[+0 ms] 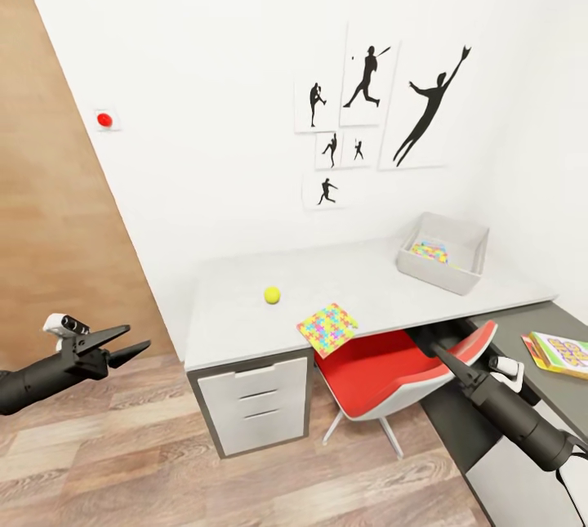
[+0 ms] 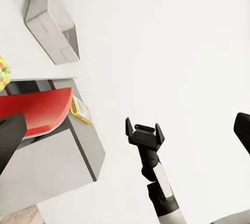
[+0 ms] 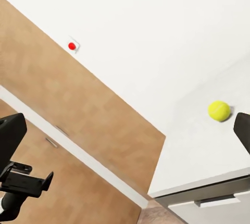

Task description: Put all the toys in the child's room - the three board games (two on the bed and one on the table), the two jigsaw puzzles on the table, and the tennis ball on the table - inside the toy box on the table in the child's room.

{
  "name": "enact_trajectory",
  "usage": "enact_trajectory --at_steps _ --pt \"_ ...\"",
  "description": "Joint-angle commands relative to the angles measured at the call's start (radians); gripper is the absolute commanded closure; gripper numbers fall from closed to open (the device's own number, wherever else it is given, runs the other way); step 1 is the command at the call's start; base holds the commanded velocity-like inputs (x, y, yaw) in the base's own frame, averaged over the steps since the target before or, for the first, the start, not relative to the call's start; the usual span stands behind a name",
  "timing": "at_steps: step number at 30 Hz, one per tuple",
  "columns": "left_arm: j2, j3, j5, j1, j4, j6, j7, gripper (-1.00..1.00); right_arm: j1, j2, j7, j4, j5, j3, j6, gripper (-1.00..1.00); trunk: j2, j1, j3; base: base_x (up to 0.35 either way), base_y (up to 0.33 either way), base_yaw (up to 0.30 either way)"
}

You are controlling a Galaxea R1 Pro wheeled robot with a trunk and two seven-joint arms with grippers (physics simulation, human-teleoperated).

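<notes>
Both grippers are carrying nothing: left gripper (image 1: 122,344) fingers apart, right gripper (image 2: 144,128) fingers apart beside the red chair (image 1: 384,368). Beyond them, the yellow-green fuzzy tennis ball (image 1: 272,295) and multicoloured jigsaw puzzle sheet (image 1: 327,328) are lying on the grey speckled table (image 1: 237,323), awaiting pickup; the grey plastic toy box (image 1: 457,274) is sitting farther off.

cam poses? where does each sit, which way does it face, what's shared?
Head: high, looking down at the light grey speckled desk; both arms show, left gripper open.
Left wrist: faces the light grey plastic bin and the open right gripper.
Right wrist: faces the small yellow-green ball, also in head view.
</notes>
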Motion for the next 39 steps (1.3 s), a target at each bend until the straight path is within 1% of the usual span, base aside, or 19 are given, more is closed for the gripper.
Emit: enact_trajectory --at_steps 1,29,35,37,39 --pt "-0.001 -0.001 0.001 -0.001 0.0 0.004 -0.002 -1.0 -0.001 0.0 0.0 0.0 -0.006 -0.001 0.007 -1.0 -0.002 0.001 0.0 0.0 0.0 0.0" --pt "-0.005 -0.004 0.0 -0.001 0.0 0.004 0.0 -1.0 -0.001 -0.001 -0.002 0.0 -0.006 -0.006 0.007 -1.0 -0.002 0.001 0.046 0.0 0.0 0.001" --pt "-0.005 -0.004 0.0 -0.001 0.001 0.004 0.001 -1.0 -0.001 0.0 -0.001 0.0 -0.006 -0.005 0.007 -1.0 -0.002 0.001 0.049 0.0 0.0 0.006" --pt "-0.005 -0.004 -0.006 -0.001 0.0 0.004 0.001 -1.0 -0.001 0.0 -0.001 0.0 -0.006 -0.006 0.007 -1.0 -0.002 0.001 0.049 0.0 0.0 0.001" --pt "-0.005 -0.004 -0.027 -0.001 0.0 0.004 0.001 -1.0 -0.001 0.0 -0.001 0.0 -0.006 -0.006 0.007 -1.0 -0.002 0.001 0.049 0.0 0.0 0.0"
